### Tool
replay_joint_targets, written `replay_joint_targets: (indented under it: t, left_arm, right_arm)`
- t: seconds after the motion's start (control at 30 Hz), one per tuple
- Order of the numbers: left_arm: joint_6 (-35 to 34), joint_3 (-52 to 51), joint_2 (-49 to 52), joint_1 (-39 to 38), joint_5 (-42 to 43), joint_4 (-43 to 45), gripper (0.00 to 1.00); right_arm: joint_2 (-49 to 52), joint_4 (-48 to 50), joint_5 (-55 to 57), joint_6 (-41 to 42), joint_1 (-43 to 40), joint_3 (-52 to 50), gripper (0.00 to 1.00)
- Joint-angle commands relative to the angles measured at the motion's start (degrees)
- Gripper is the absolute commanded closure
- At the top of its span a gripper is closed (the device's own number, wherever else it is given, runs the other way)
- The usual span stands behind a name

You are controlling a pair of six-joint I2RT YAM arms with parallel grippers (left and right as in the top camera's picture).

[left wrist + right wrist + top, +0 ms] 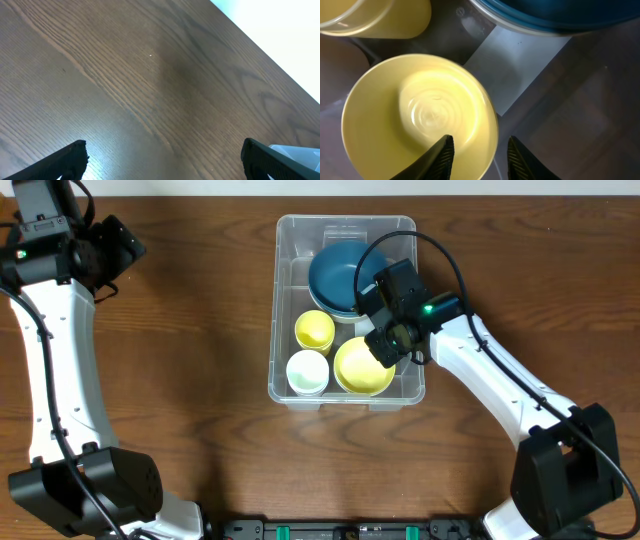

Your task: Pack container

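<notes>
— How would the container (284, 290) be handled?
— Judged light, stiff and slippery; best gripped at its rim. It lies beneath the right claw (481, 150), whose jaws are parted astride the yellow bowl (420, 110).

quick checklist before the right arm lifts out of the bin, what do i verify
1. Yellow bowl sits level inside the container: ok.
2. Right jaws parted, one either side of the bowl's rim, not pinching it: ok.
3. Blue bowl, yellow cup and white cup inside and upright: ok.
4. Right arm's cable free of the container wall: cannot tell.
5. Left jaws wide apart over bare table, holding nothing: ok.
</notes>
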Motion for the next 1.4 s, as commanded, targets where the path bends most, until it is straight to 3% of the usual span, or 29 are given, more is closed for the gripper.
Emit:
replay_joint_targets:
  t: [0.0, 0.37, 0.47, 0.5, 0.53, 0.77, 1.37]
  left_arm:
    - [0.57, 0.57, 0.11, 0.24, -0.70, -0.22, 0.02]
    - [0.57, 0.57, 0.11, 0.24, -0.70, -0.22, 0.02]
    - [0.57, 0.57, 0.11, 0.24, -0.70, -0.22, 0.02]
    - [0.57, 0.57, 0.11, 0.24, -0.70, -0.22, 0.02]
    - [0.57, 0.57, 0.11, 0.24, -0.70, -0.22, 0.02]
    - [0.57, 0.57, 0.11, 0.24, -0.70, -0.22, 0.02]
    - [0.57, 0.57, 0.11, 0.24, -0.70, -0.22, 0.02]
  right_arm:
    - [-4.02, -1.07, -0.66, 0.57, -0.28, -0.17, 0.64]
    - [-19.93, -1.95, 3.76, 15.69, -4.52, -0.17, 0.53]
    - [-25.57, -1.95, 3.91, 18.58, -8.09, -0.17, 0.32]
    - [-27.08, -1.95, 3.91, 18.78, -9.14, -0.17, 0.12]
    - [-28.44, -1.97, 3.91, 18.75, -10.10, -0.17, 0.01]
    - [-34.49, -2.03, 3.89, 18.71, -12.96, -0.20, 0.01]
    - [-34.56, -3.08, 3.91, 18.71, -12.92, -0.20, 0.01]
